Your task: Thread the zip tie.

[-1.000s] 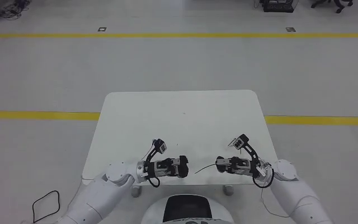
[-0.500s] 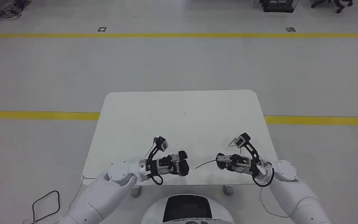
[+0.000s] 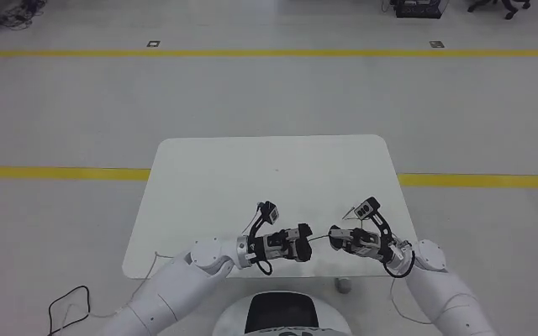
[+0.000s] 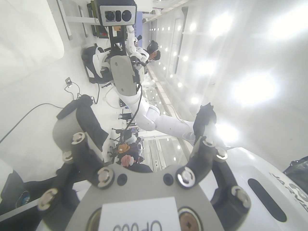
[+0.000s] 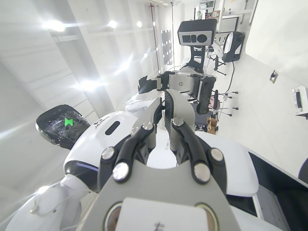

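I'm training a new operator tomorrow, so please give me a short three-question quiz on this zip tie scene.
1. True or false: the left end effector is shut.
2. Which end effector holds the zip tie? A) left B) right C) neither
3. Fill in: the two end effectors point ___ each other.

Key:
1. False. It is open.
2. B. The right end effector is shut on it.
3. Toward.

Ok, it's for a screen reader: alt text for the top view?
A thin dark zip tie sits between the left gripper and right gripper, which face each other above the near edge of a white table.
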Robot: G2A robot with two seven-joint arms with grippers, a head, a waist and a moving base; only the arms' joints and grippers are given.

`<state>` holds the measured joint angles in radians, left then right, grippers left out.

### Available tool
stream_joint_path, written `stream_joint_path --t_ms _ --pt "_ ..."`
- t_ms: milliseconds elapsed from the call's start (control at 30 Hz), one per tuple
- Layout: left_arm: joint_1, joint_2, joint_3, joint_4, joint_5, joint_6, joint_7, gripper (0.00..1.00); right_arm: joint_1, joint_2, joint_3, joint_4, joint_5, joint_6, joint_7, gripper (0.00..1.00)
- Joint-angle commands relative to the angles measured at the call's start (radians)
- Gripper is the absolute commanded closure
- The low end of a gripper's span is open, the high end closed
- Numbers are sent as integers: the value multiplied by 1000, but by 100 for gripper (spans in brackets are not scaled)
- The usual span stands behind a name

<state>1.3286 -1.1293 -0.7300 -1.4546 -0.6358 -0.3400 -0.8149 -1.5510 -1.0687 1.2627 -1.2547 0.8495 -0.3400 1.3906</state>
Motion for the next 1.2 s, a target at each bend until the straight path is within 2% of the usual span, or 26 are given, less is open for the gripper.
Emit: stream_joint_path --t_ms 0,133,233,367,467,700,800,967,1167 --pt "1 0 -1 0 0 0 0 0 0 0 0 0 0 0 -1 100" --pt "1 0 0 0 1 2 5 0 -2 -1 -2 -8 -2 4 -21 100" --pt "2 -6 14 -10 26 9 61 0 -5 0 3 -25 -9 2 -22 100" --pt "2 -22 49 -15 43 0 144 0 8 5 20 -15 -11 13 -1 100" --pt "-5 -35 66 -10 50 0 176 0 17 10 18 -14 -16 38 -1 100" --pt "-9 -39 72 -8 55 0 179 0 20 13 18 -14 -17 41 -1 100" --pt "-3 -41 76 -19 52 1 193 0 15 12 15 -32 -27 47 -37 100" --pt "4 -43 78 -17 58 1 207 0 15 11 18 -32 -19 46 -29 100" --pt "20 -34 56 -19 68 2 213 0 19 11 17 -21 -9 36 -1 100"
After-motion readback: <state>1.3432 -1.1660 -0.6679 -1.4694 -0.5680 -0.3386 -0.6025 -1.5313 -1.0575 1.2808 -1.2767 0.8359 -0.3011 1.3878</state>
